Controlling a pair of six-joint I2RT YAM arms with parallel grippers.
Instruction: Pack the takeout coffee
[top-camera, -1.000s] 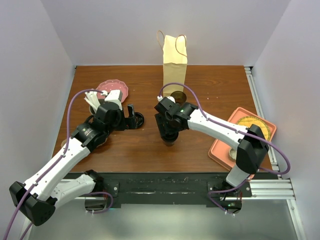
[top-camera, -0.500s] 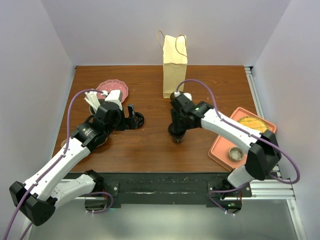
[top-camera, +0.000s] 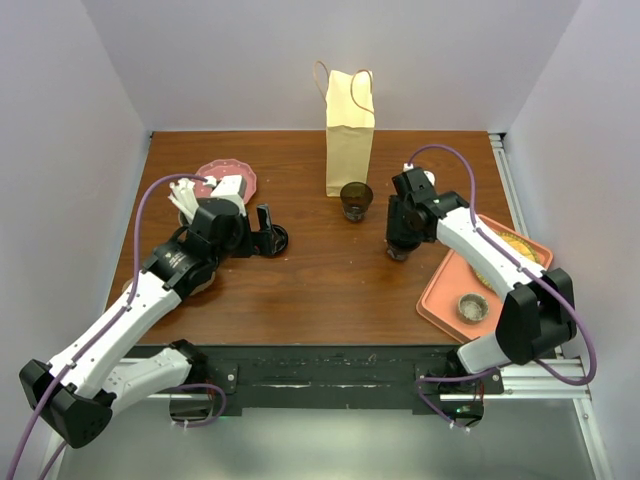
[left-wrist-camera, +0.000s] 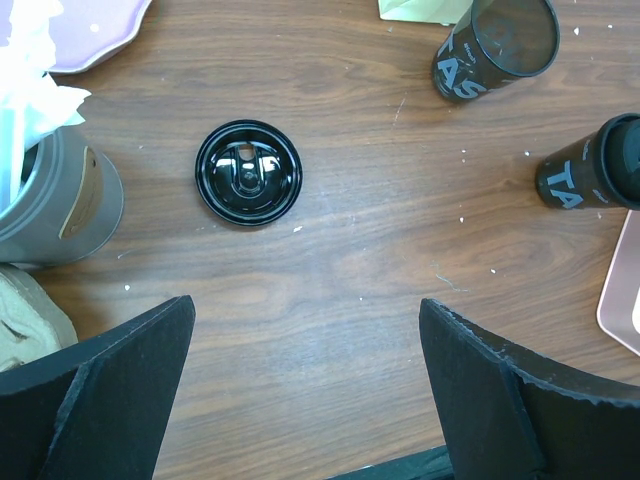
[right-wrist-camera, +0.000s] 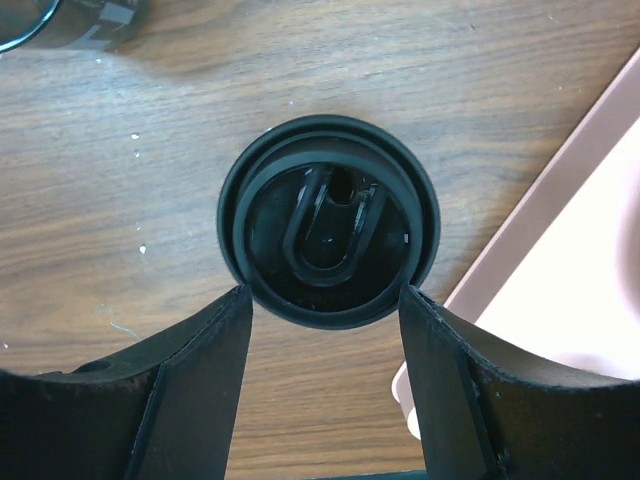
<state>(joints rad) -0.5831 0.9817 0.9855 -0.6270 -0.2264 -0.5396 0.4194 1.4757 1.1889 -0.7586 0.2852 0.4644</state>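
Black lid fills the right wrist view: right pincer (right-wrist-camera: 325, 295) clenched on the takeout coffee (right-wrist-camera: 328, 215), which is upright over the bench (right-wrist-camera: 120, 150), beside the pink tray (right-wrist-camera: 545, 205).
Left wrist: left pincer (left-wrist-camera: 305, 320) released, spread wide over bare wood. Loose lid (left-wrist-camera: 248, 172) lies ahead, untouched.
Top: takeout coffee sits right of the open cup (top-camera: 355, 200) and paper bag (top-camera: 350, 130).

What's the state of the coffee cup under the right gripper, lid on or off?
On. The right wrist view shows a black lid seated over the takeout coffee, covering its whole rim.
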